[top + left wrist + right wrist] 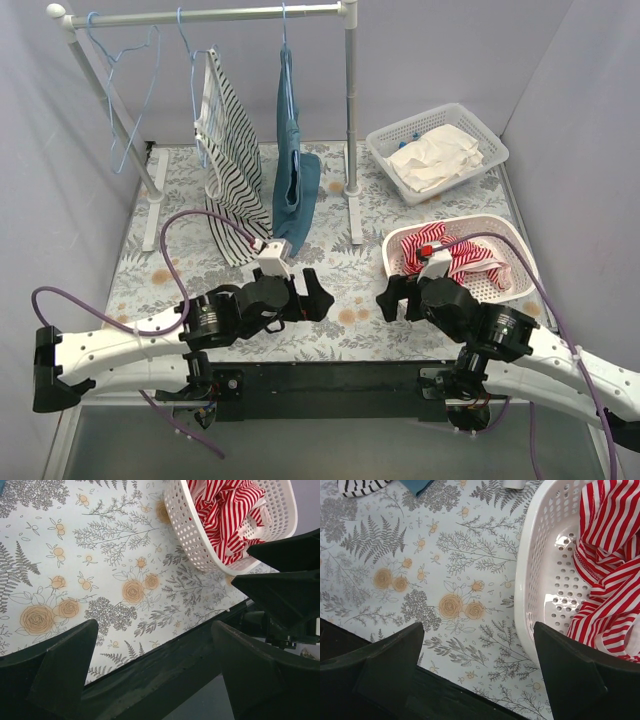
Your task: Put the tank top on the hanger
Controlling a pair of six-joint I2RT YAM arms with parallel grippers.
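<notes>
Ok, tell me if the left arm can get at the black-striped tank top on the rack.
Probably yes. The tank top's hem drapes onto the table just beyond the left gripper, with nothing between. The open gripper points toward the basket, though, so it must turn first.

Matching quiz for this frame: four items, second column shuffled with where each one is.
1. tank top
2. teal-blue garment
3. red-and-white striped garment
4. white cloth

A. in the near basket
B. hanging from the rail, rightmost
C. in the far basket
D. hanging from the rail, next to the empty hanger

Pairs: 1-D, 2-B, 3-A, 4-C.
</notes>
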